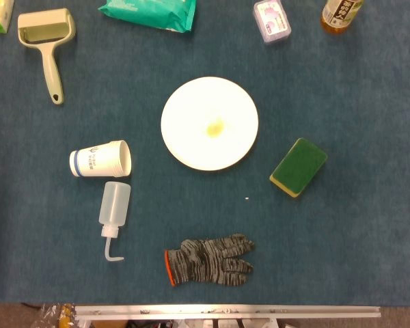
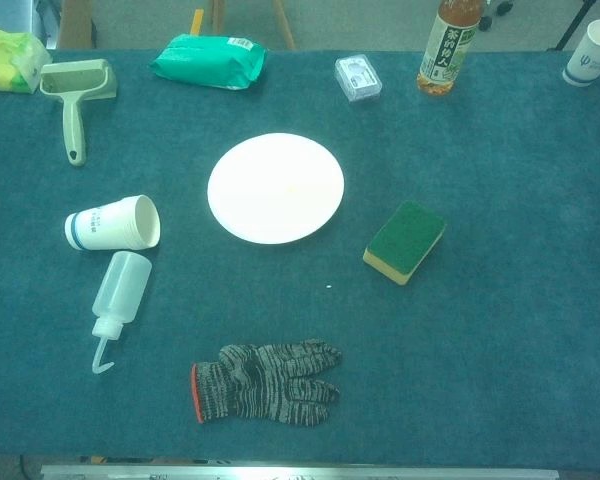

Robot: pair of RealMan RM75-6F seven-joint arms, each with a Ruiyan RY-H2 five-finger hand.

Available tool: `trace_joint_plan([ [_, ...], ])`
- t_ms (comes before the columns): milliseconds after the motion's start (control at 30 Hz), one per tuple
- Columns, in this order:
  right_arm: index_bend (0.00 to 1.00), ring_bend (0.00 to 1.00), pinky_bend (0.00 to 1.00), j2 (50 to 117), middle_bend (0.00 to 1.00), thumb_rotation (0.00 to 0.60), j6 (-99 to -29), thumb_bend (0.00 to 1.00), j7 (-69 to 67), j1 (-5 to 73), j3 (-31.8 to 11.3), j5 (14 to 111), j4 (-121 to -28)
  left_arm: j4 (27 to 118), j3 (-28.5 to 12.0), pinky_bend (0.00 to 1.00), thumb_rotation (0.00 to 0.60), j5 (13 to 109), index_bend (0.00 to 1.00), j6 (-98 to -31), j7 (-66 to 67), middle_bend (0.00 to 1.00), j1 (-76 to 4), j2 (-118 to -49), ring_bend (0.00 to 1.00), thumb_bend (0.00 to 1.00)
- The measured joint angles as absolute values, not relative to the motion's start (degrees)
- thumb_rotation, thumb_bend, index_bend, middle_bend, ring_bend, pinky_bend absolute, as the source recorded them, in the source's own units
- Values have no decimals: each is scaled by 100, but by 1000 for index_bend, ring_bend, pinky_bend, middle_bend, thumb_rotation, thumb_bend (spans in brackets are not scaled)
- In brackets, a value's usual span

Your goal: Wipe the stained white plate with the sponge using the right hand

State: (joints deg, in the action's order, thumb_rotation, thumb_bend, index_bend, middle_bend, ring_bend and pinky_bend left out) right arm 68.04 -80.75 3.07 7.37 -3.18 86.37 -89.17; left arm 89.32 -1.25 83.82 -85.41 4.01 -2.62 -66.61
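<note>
A round white plate [image 1: 209,123] [image 2: 275,187] lies flat in the middle of the blue table, with a small yellowish stain [image 1: 214,127] near its centre. A sponge [image 1: 298,167] [image 2: 405,241], green on top with a yellow underside, rests on the cloth just right of the plate and a little nearer, apart from it. Neither hand shows in the head view or the chest view.
Left of the plate lie a tipped paper cup [image 1: 100,159] and a squeeze bottle [image 1: 113,208]. A grey knit glove [image 1: 208,261] lies near the front edge. At the back: lint roller [image 1: 48,42], green packet [image 1: 148,14], small case [image 1: 271,20], tea bottle [image 2: 447,47], upright cup [image 2: 591,53].
</note>
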Motion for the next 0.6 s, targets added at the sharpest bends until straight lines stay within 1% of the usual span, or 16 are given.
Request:
trace_joint_plan([
  [133, 333, 110, 187, 6892, 206, 600, -8027, 118, 274, 738, -252, 8657, -8815, 8849, -84, 161, 600, 8387, 229, -8603, 318, 32, -187, -6665, 76, 464],
  [333, 333, 110, 187, 6881, 206, 600, -8021, 118, 315, 776, -289, 8648, -8837, 8754, -111, 161, 600, 8375, 229, -8628, 175, 33, -166, -6667, 76, 464],
  [600, 333, 110, 187, 6848, 206, 600, -7779, 118, 335, 927, -290, 8662, -8910, 8669, -82, 161, 600, 8409, 229, -8570, 149, 33, -173, -6735, 76, 464],
])
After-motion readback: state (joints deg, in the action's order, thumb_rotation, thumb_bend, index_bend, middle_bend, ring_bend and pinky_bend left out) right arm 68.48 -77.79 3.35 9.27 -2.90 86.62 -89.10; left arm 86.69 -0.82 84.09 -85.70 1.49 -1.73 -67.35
